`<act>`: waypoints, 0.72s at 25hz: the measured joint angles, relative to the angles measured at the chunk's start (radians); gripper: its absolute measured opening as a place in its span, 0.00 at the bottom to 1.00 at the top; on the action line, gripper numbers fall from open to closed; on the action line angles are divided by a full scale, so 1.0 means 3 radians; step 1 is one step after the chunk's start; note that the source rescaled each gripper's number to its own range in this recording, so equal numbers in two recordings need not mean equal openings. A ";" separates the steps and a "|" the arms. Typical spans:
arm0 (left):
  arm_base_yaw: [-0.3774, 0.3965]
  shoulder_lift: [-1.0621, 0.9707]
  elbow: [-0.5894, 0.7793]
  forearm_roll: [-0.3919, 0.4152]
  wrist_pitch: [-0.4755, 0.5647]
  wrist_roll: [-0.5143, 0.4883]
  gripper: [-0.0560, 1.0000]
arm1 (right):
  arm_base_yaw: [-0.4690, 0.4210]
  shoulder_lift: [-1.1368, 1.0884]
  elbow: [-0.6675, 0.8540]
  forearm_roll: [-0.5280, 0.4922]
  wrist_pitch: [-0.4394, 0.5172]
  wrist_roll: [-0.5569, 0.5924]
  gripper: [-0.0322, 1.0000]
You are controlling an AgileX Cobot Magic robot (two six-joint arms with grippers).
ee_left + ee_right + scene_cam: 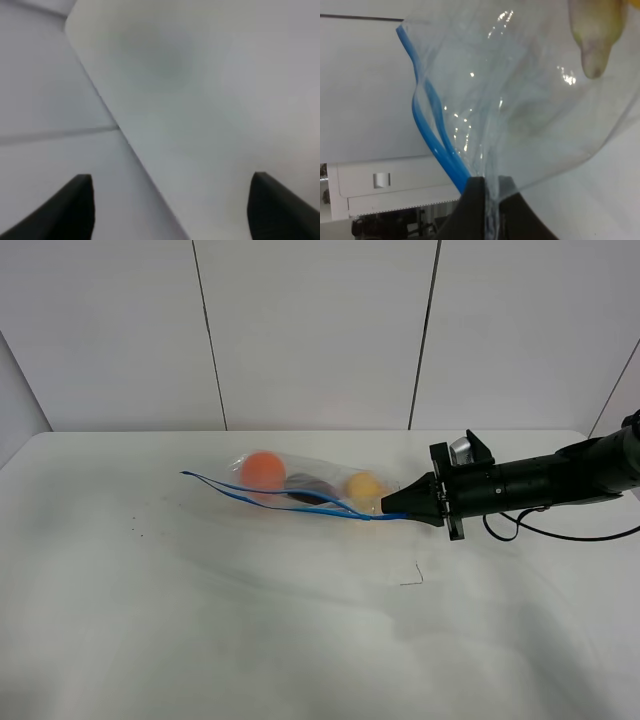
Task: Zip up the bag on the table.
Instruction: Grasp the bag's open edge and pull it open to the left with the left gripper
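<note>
The clear bag lies on the white table with an orange, a dark aubergine and a yellow fruit inside. Its blue zip strip runs along the near edge, the two sides parted at the left end. My right gripper is shut on the bag's right corner at the strip's end. The right wrist view shows that gripper pinching the plastic, with the blue strip splitting apart beyond it. My left gripper is open over the table's edge, holding nothing; the exterior view does not show it.
A small dark mark lies on the table in front of the right arm, and tiny specks at the left. A black cable hangs beneath the right arm. White wall panels stand behind the table.
</note>
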 joint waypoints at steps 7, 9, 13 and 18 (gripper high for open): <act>0.0000 0.0653 0.0000 -0.0775 -0.1060 0.0296 0.87 | 0.0000 0.0000 0.0000 0.0000 0.0000 0.0000 0.03; -0.0015 0.0828 0.0000 -0.1052 -0.1248 0.0476 0.87 | 0.0000 0.0000 0.0000 0.0000 0.0000 0.0000 0.03; -0.0294 0.1157 0.0000 -0.1436 -0.1458 0.0785 0.87 | 0.0000 0.0000 0.0000 0.0000 0.0000 0.0000 0.03; -0.1010 0.1558 0.0000 -0.1532 -0.1880 0.0830 0.87 | 0.0000 0.0000 0.0000 0.0000 0.0000 0.0000 0.03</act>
